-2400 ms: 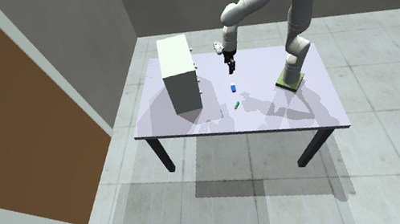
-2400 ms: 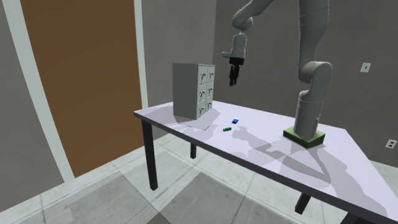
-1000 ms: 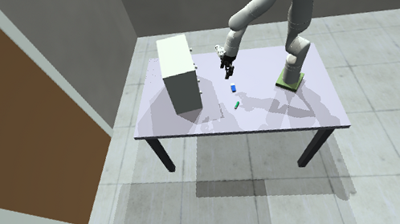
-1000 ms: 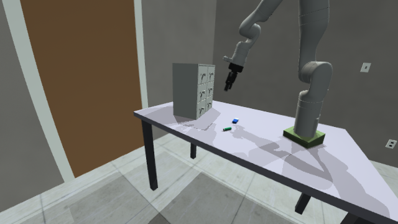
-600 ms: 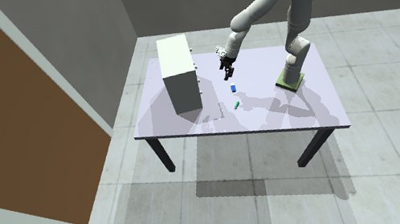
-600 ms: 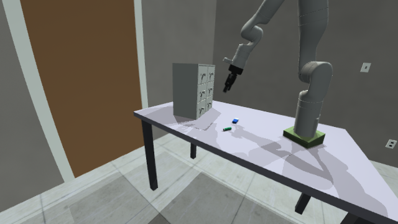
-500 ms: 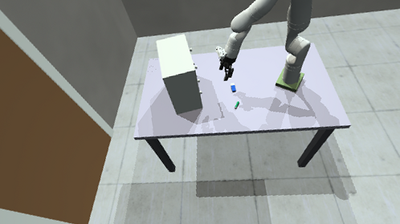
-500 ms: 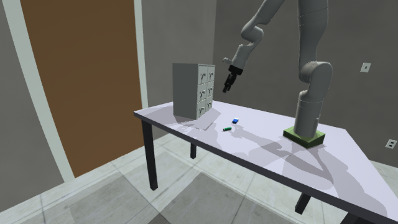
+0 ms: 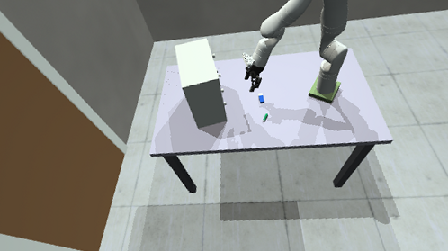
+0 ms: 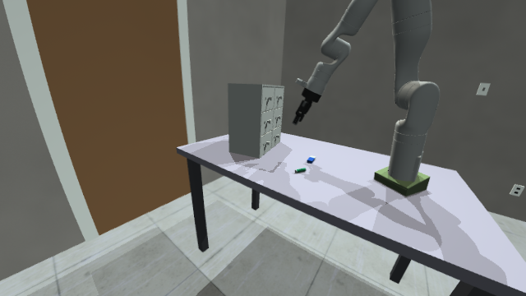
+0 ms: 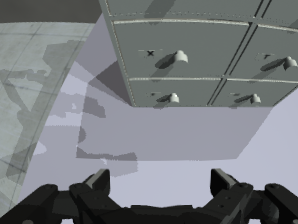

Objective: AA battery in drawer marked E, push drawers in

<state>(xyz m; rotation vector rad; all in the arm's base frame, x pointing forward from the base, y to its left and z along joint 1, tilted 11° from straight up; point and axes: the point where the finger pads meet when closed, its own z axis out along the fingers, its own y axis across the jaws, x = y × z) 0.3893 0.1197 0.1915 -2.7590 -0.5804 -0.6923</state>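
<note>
Top: jaws [image 9: 254, 80] [image 10: 298, 119] spread wide, nothing between, above the desk [image 9: 298, 131] [image 10: 349, 197] [image 11: 175, 175]. Green cylinder, likely the AA battery [image 9: 265, 118] [image 10: 300, 170], lies on the desk beside the blue-and-white block [image 9: 261, 98] [image 10: 311, 159], chest [image 9: 197, 63] [image 10: 245, 119] [image 11: 200, 42] off to one side.

Exterior: six drawers, all look pushed in, contents hidden. Step looks like lining up to open drawer E; next move probably a careful approach to its knob, short pull.

Wrist: jaws face drawer fronts; labels too blurred to pick E. Battery out of view.
</note>
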